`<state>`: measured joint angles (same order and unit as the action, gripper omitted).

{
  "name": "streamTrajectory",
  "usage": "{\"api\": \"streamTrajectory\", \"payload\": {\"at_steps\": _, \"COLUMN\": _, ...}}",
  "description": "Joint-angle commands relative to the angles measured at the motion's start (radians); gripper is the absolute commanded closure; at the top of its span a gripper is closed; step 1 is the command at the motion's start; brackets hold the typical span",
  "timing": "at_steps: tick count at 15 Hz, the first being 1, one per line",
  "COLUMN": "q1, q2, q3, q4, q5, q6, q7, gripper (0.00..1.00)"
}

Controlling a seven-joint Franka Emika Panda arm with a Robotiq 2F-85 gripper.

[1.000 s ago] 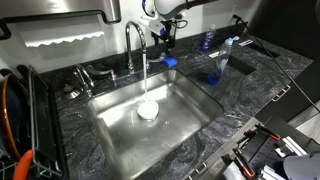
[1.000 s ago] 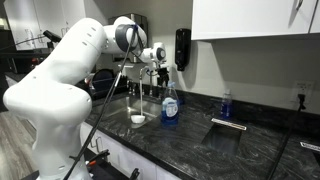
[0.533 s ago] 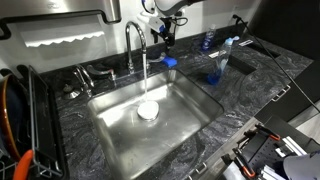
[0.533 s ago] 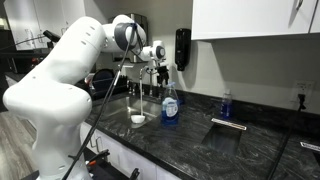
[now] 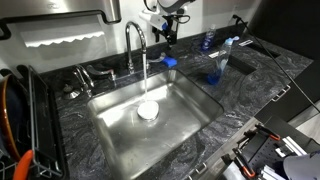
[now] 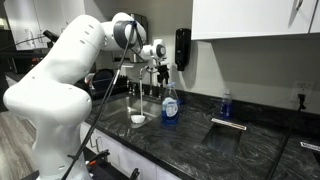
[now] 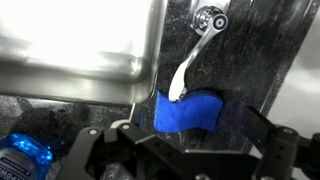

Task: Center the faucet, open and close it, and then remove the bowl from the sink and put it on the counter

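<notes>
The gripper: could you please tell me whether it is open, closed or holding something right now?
Gripper: open, holding nothing.

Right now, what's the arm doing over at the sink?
The Panda arm has its end effector just above the silver lever of the faucet, with its jaws spread open on either side of the lever in the wrist view. The tap is open: a water stream falls from the spout onto the bowl in the sink. Closing the tap and moving the bowl to the counter are not yet done.
</notes>
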<state>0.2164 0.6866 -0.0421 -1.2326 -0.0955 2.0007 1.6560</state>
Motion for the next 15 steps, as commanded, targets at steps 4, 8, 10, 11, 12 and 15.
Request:
{"api": "streamTrajectory", "payload": {"at_steps": 4, "q1": -0.033, "q2": 0.005, "q3": 0.024, "q4": -0.001, "q5": 0.065, "q6": -0.22, "q7": -0.121, "gripper": 0.0}}
{"api": "streamTrajectory", "payload": {"at_steps": 8, "q1": -0.029, "q2": 0.033, "q3": 0.023, "q4": 0.031, "q5": 0.06, "q6": -0.361, "q7": -0.153, "gripper": 0.0}}
{"api": "streamTrajectory", "payload": {"at_steps": 10, "q1": -0.028, "q2": 0.053, "q3": 0.022, "q4": 0.047, "q5": 0.065, "q6": -0.398, "q7": -0.15, "gripper": 0.0}}
{"api": "streamTrajectory", "payload": {"at_steps": 11, "q1": -0.027, "q2": 0.061, "q3": 0.02, "q4": 0.053, "q5": 0.068, "q6": -0.397, "q7": -0.138, "gripper": 0.0}}
{"api": "streamTrajectory", "payload": {"at_steps": 12, "q1": -0.027, "q2": 0.073, "q3": 0.018, "q4": 0.061, "q5": 0.07, "q6": -0.387, "q7": -0.126, "gripper": 0.0}}
{"api": "streamTrajectory", "payload": {"at_steps": 15, "q1": -0.025, "q2": 0.097, "q3": 0.01, "q4": 0.068, "q5": 0.073, "q6": -0.325, "q7": -0.089, "gripper": 0.0}}
